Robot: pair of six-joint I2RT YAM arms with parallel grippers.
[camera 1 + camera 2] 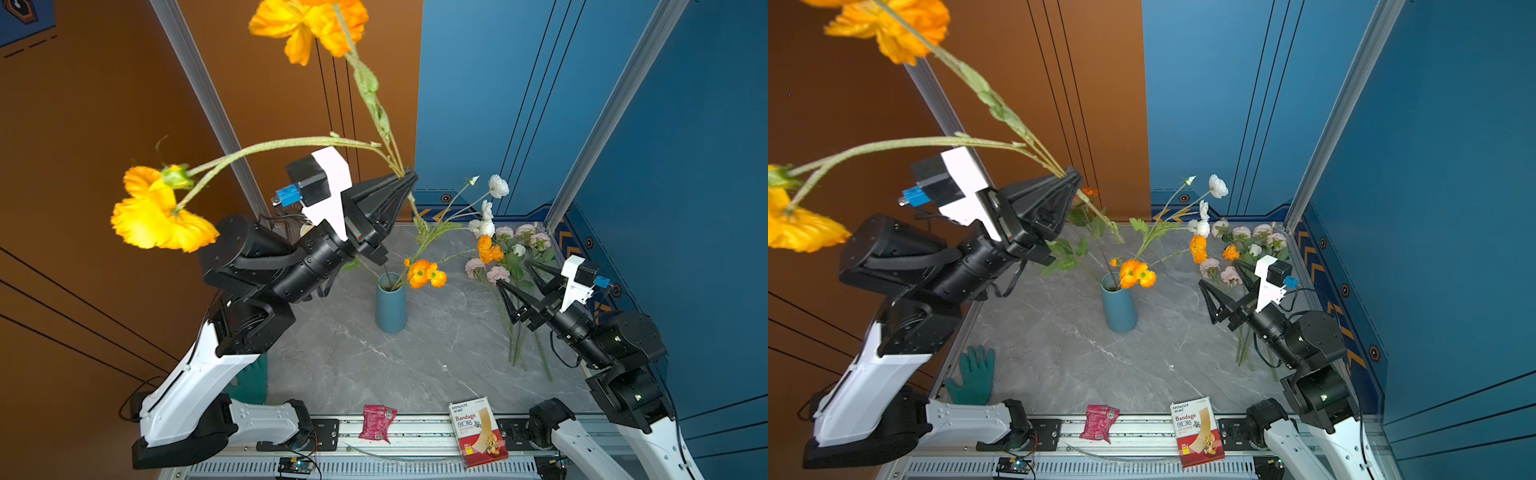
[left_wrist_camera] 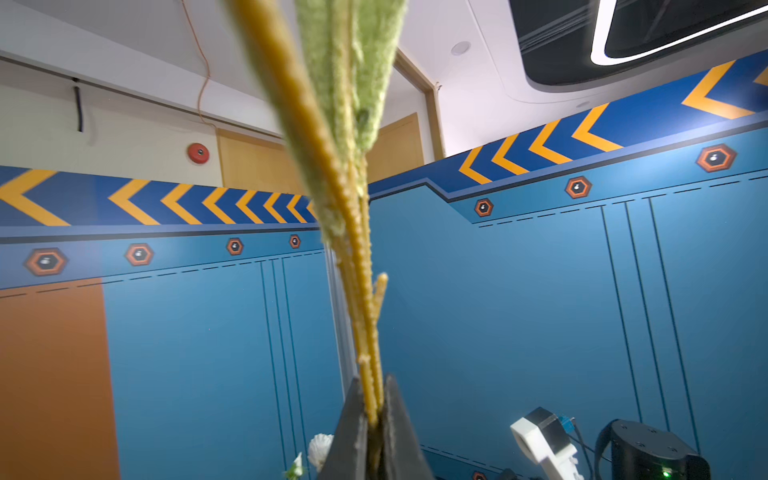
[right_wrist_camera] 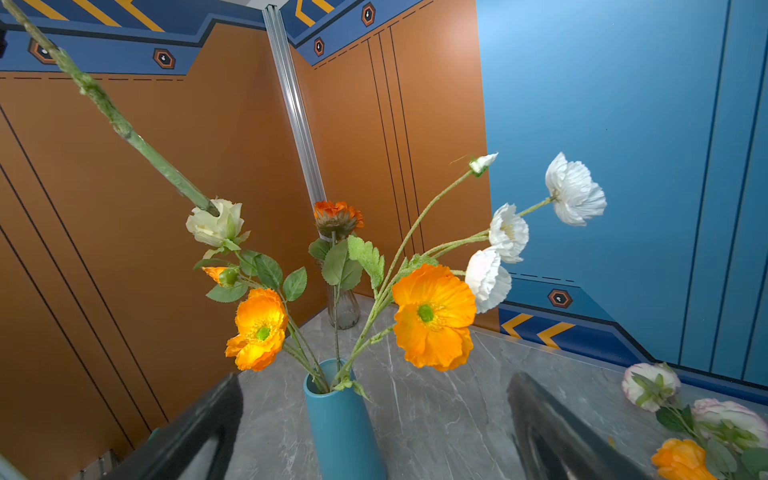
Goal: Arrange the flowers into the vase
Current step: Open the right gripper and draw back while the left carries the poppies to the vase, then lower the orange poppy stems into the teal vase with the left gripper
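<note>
Left claw (image 1: 405, 174) clenched on the stalks of a poppy spray (image 1: 374, 112), raised high over the table (image 1: 353, 374), up and left of the vase (image 1: 390, 307). Left wrist view: both fingers pinched tight on the yellow-green stalks, no gap. Spray's cut end hangs below the claw, outside the vase mouth; its big orange blooms spread up and to the left, close to the top camera and blurred. Right claw (image 1: 514, 274) released, jaws wide, nothing between them, poised over the loose flowers (image 1: 515, 249) that lie along the table's right edge, pink and orange heads toward the back wall, stems toward the front. Vase upright near table centre, right of the left arm. It holds orange poppies (image 1: 424, 274), white blooms (image 1: 496, 185) leaning right on long stems, and a cream rose (image 3: 214, 224) seen in the right wrist view. Glass vase (image 3: 343, 307) stands at the back corner. Front edge: green glove (image 1: 976, 374) at left, red packet (image 1: 376, 422) and bandage box (image 1: 478, 432) on the rail.
</note>
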